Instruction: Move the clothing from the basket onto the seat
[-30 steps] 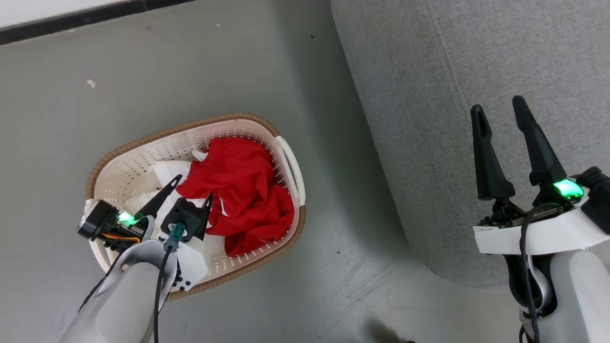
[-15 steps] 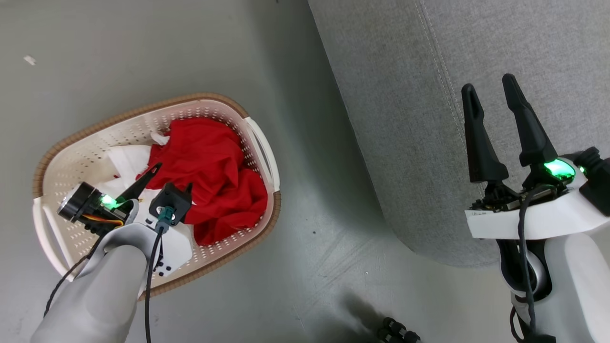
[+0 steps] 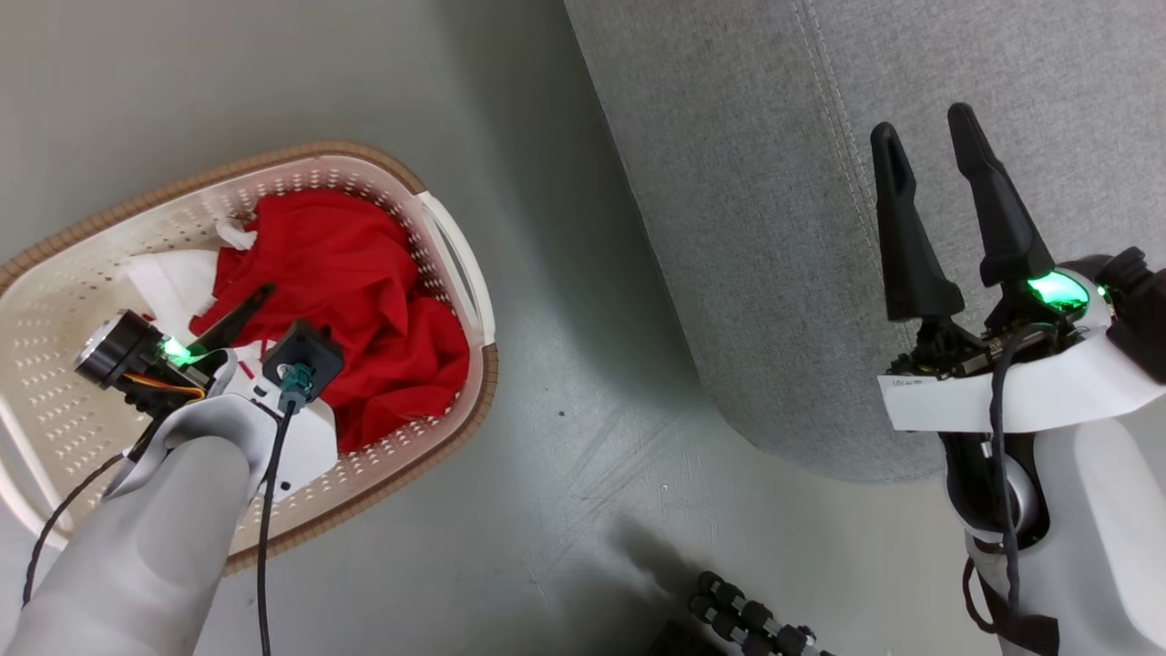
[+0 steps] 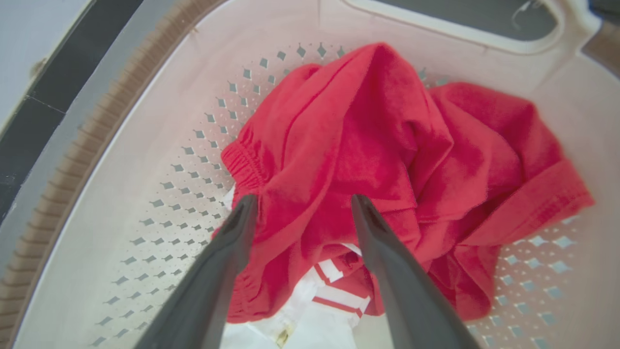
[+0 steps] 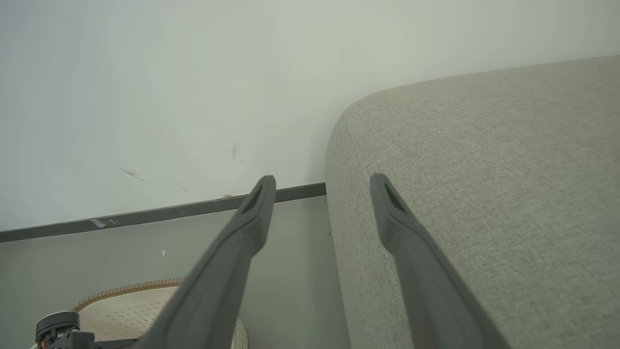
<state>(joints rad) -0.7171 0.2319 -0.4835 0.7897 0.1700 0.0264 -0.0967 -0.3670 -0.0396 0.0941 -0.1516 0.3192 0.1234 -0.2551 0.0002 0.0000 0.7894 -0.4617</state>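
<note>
Hovering with jaws wide and empty, left pincer (image 4: 302, 201) points into the oval cream-white perforated plastic basket with brown woven-look rim (image 4: 160, 92), on the floor at left. Fingers straddle a raised fold of crumpled soft red clothing (image 4: 387, 145), probably the easiest ridge to pinch. Contact unclear. Right pincer (image 3: 922, 128), equally wide, hangs over the large grey fabric seat (image 3: 774, 182) at right.

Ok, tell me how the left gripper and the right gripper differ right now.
The left gripper reaches down into the basket; the right gripper hangs by the seat. Left fingers have red clothing between them; right fingers have nothing. Both are open.
</note>
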